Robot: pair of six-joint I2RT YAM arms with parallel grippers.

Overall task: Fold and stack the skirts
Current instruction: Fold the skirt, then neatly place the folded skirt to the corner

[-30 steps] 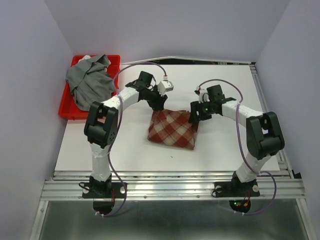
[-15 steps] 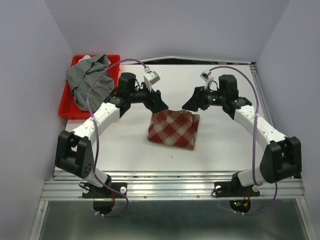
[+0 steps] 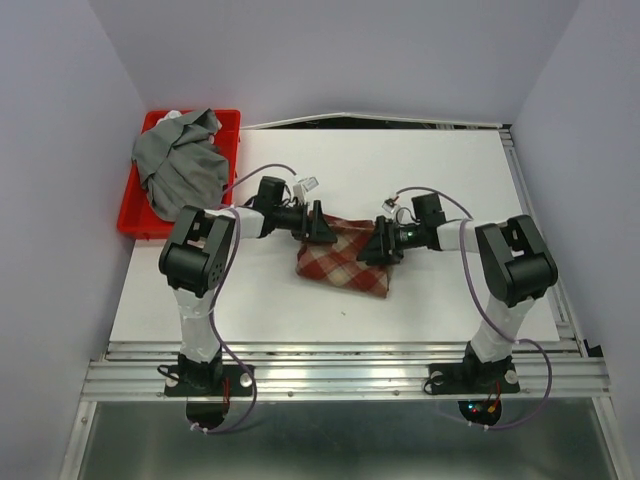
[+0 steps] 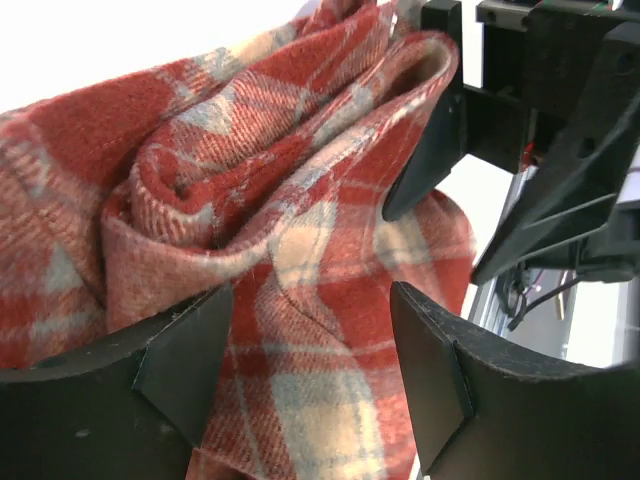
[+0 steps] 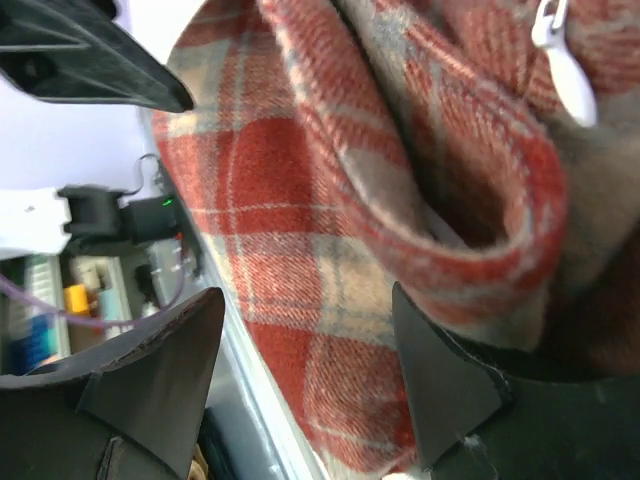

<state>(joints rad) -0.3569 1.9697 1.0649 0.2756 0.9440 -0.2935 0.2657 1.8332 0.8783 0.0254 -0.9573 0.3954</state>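
Top external: plaid skirt (image 3: 345, 265) folded on the counter (image 3: 450, 170). Left tool (image 3: 322, 228) sits at its far-left corner, right tool (image 3: 380, 245) at its far-right corner. Grey skirt (image 3: 180, 165) is heaped in a red tray (image 3: 128, 218), well left of the plaid skirt.

Left wrist: left tool (image 4: 300, 365) released, fingers spread astride a plaid fold.

Right wrist: right tool (image 5: 300, 380) part shut, fingers either side of the plaid skirt's edge, white zipper pull (image 5: 560, 60) just above.

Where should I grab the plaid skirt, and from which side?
Grip the plaid skirt by its rolled far edge, one corner per arm, coming in low from either end. The fold stands proud of the table there, and the open left gripper and right gripper straddle it.
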